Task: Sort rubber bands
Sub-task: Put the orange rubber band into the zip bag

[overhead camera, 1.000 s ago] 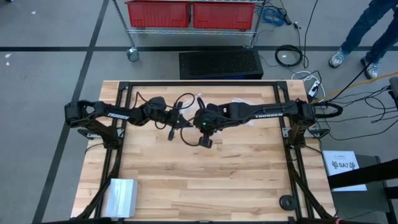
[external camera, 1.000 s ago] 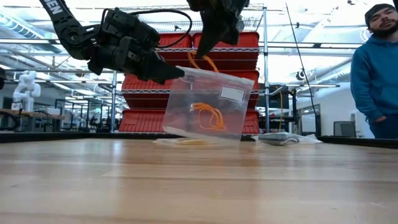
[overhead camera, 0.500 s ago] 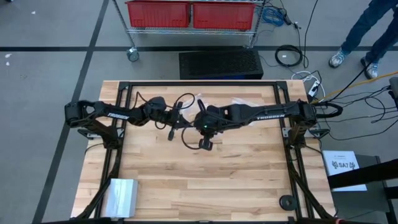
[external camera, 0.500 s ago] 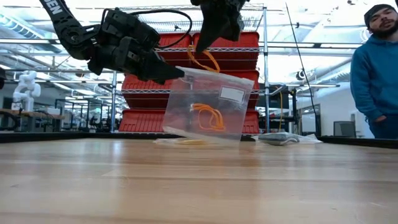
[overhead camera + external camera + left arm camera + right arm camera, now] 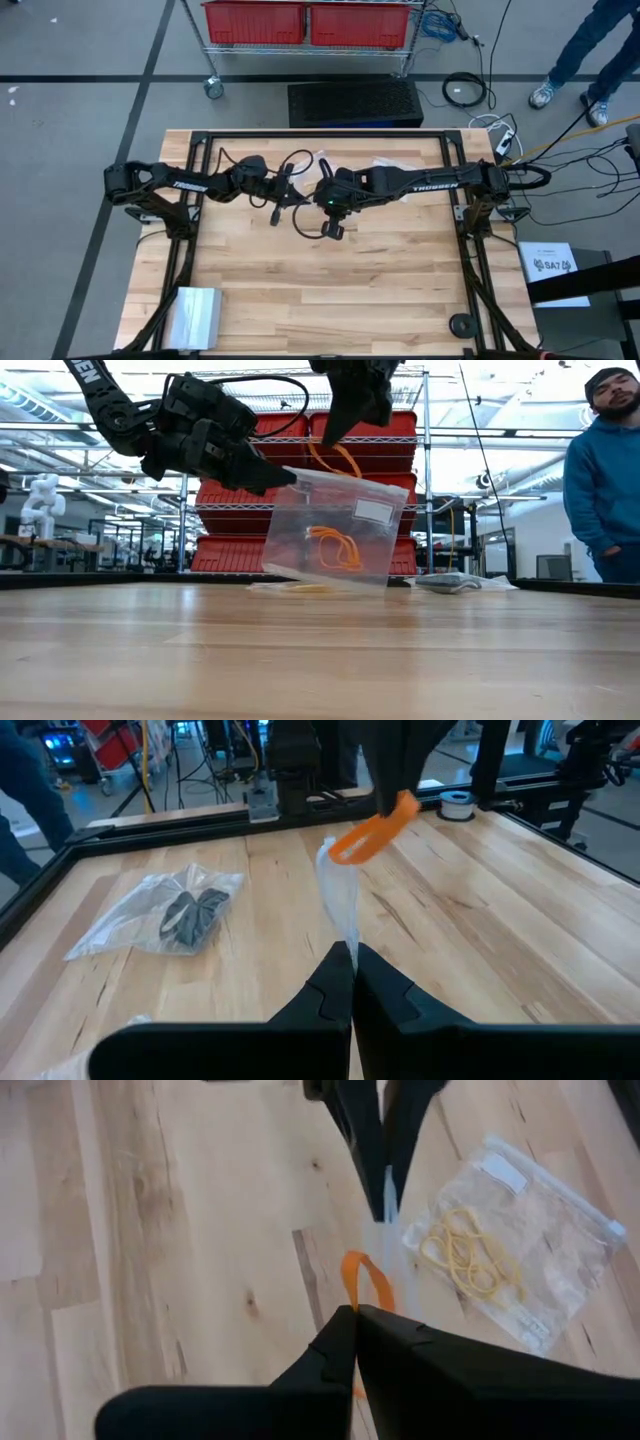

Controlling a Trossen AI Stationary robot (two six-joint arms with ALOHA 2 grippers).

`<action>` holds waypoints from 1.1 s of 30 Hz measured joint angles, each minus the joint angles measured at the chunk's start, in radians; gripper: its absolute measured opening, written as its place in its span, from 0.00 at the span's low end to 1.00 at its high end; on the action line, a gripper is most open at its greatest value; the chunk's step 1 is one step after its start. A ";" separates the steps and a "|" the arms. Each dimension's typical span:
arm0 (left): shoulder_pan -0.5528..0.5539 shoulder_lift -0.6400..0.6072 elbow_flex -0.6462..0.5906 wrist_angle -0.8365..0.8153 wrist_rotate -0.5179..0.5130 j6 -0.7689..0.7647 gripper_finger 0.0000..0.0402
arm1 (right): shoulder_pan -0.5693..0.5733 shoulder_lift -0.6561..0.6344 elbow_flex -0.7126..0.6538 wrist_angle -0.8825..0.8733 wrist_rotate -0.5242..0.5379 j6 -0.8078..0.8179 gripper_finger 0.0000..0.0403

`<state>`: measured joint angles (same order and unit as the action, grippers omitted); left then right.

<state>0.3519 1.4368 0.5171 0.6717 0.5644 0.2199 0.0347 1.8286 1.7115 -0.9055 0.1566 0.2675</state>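
A clear plastic bag (image 5: 335, 530) with orange rubber bands (image 5: 333, 547) inside hangs tilted from my shut left gripper (image 5: 278, 476); I cannot tell if its lower edge touches the table. Right above the bag's top, my right gripper (image 5: 343, 428) is shut on one orange rubber band (image 5: 338, 458) (image 5: 375, 833). A bag of black bands (image 5: 172, 915) and a bag of yellowish bands (image 5: 500, 1270) lie flat on the table. My left gripper pinches the clear bag's top edge (image 5: 345, 942) at its upper corner (image 5: 293, 473) between its two shut fingers, coming in at a slant from the table's left. The bag hangs below the fingers, tilted. My right gripper pinches the orange band's upper end (image 5: 356, 1302) between its fingertips, from above, pointing down. The loop hangs free below the fingers, lifted clear, and its lower end (image 5: 345, 468) reaches the bag's top edge; whether it is inside the bag's mouth, I cannot tell.
A grey wrapped bundle (image 5: 195, 312) lies at the table's near left corner, and a small black round object (image 5: 460, 324) at the near right. A person in a blue hoodie (image 5: 605, 480) stands beyond the far right side. Red bins (image 5: 400, 430) sit on a rack behind.
My right gripper has drifted a little toward the table's right with the orange band, staying just above the bag's top. The left gripper and the bag have kept still.
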 joint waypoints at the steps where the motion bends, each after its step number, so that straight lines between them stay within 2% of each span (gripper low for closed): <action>1: 0.000 0.000 0.000 0.000 0.000 0.000 0.00 | -0.001 0.000 0.000 -0.005 0.000 0.001 0.00; 19: -0.014 0.000 0.000 0.003 0.008 0.004 0.00 | -0.037 0.005 -0.051 -0.057 -0.001 0.018 0.00; 27: -0.027 0.000 0.000 0.023 0.021 0.003 0.00 | -0.074 0.004 -0.092 -0.023 -0.036 -0.011 0.00; 33: -0.026 0.000 0.000 0.024 0.021 0.003 0.00 | -0.075 0.004 -0.092 0.057 -0.101 -0.068 0.00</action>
<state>0.3259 1.4368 0.5171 0.6956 0.5851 0.2230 -0.0405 1.8328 1.6192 -0.8480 0.0557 0.1991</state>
